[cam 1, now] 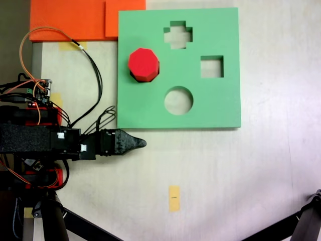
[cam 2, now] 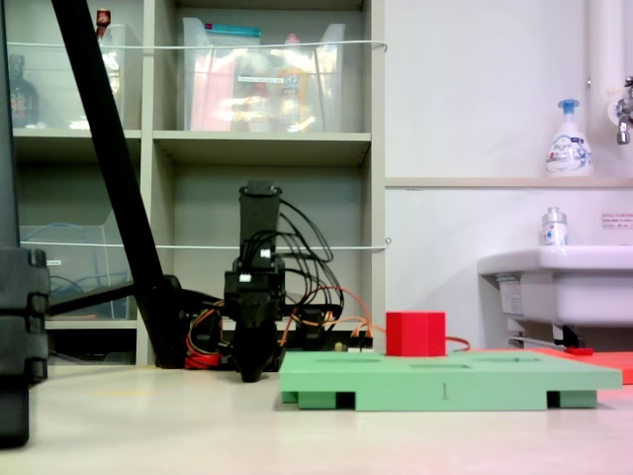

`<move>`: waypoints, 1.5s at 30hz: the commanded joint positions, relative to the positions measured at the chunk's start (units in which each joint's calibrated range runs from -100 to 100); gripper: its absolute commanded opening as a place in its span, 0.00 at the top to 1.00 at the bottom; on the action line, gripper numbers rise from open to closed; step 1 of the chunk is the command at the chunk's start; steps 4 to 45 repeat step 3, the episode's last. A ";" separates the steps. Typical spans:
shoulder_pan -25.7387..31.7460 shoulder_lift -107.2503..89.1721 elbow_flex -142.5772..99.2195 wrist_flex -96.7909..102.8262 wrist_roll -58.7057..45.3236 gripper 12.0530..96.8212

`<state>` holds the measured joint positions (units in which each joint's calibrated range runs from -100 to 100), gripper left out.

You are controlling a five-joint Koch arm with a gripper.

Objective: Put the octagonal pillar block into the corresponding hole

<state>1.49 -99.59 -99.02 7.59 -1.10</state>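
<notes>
One bright red octagonal pillar block (cam 1: 143, 64) upright on green board (cam 1: 220, 105).

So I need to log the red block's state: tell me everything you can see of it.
The octagonal pillar block is a bright red foam-like prism with an eight-sided top face. It stands upright on the green board, at its left part in the top-down fixed view, rising well above the surface. The gripper is off the board, not touching it.

Bright red octagonal pillar block (cam 1: 143, 64) on a flat green board (cam 1: 220, 105) — black tool (cam 1: 136, 143), orange sheets (cam 1: 70, 20), seemingly foam.
</notes>
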 commanded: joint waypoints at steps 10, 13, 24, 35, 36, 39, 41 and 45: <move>0.15 -0.41 -0.98 -5.23 -0.15 0.56; 0.15 -0.41 -0.98 -5.23 -0.15 0.56; 0.15 -0.41 -0.98 -5.23 -0.15 0.56; 0.15 -0.41 -0.98 -5.23 -0.15 0.56; 0.15 -0.41 -0.98 -5.23 -0.15 0.56; 0.15 -0.41 -0.98 -5.23 -0.15 0.56; 0.15 -0.41 -0.98 -5.23 -0.15 0.56; 0.15 -0.41 -0.98 -5.23 -0.15 0.56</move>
